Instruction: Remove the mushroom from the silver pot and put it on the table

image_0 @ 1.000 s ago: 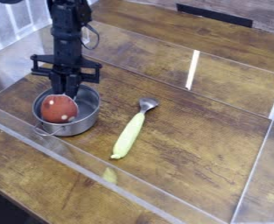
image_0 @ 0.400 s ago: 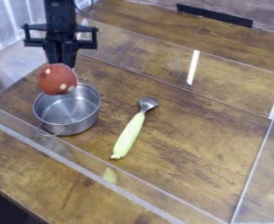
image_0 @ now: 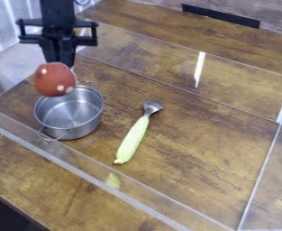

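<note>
**Mushroom lifted clear of the pot**

The tabletop (image_0: 215, 81), brown planks inside clear walls, carries the pot (image_0: 68, 115) near its left side. The pot now stands empty, its shiny floor bare; a second ago the mushroom sat inside it with the claw down around it. Since then the arm has risen, and the mushroom (image_0: 54, 79) hangs in the air above the pot's left rim, touching neither the pot nor the wood.

The claw (image_0: 59, 65) is clamped on the mushroom from above, pointing straight down.

That settles the first half of the task: the removal is done. What remains, by my reading, is a carry sideways away from the pot and a set-down on bare wood.

A long yellow-green piece (image_0: 136, 135) lies to the right of the pot.

The mushroom shows a rounded, glossy red-brown cap with a few small pale spots on it; its stem is not clearly visible.
</note>
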Controlling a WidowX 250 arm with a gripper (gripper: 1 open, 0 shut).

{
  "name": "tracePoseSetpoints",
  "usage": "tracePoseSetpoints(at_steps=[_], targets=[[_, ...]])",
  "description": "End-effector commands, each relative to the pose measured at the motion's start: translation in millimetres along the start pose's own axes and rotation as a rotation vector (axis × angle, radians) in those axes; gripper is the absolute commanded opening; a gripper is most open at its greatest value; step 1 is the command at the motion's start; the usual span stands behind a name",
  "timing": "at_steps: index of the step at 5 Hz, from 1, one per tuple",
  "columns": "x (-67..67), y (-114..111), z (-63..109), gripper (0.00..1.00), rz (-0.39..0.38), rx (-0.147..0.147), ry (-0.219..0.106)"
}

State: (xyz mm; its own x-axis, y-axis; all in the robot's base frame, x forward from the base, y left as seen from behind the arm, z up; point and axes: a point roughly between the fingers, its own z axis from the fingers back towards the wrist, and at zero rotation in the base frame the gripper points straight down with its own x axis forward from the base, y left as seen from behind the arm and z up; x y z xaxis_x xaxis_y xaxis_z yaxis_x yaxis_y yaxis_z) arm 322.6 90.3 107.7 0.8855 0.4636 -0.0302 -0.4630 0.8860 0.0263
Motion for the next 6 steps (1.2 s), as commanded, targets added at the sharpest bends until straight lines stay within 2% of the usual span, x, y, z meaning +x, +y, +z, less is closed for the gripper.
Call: tracePoseSetpoints(at_steps=[1, 2, 3, 4, 5, 6], targets=[[-2.1, -8, 31.4, 0.0, -0.036, -0.004, -0.094], [-3.3, -10, 33.4, 0.0, -0.037, 0.01, -0.093], [-9.1, -14, 41.2, 1.0, -0.006, 0.023, -0.088], [-13.3, -17, 43.7, 0.0, 0.039, 0.032, -0.085], [-13.7, -11, 28.2, 1.0, 0.067, 0.045, -0.076], [-13.4, -4, 11.8, 1.0, 0.09, 0.056, -0.071]])
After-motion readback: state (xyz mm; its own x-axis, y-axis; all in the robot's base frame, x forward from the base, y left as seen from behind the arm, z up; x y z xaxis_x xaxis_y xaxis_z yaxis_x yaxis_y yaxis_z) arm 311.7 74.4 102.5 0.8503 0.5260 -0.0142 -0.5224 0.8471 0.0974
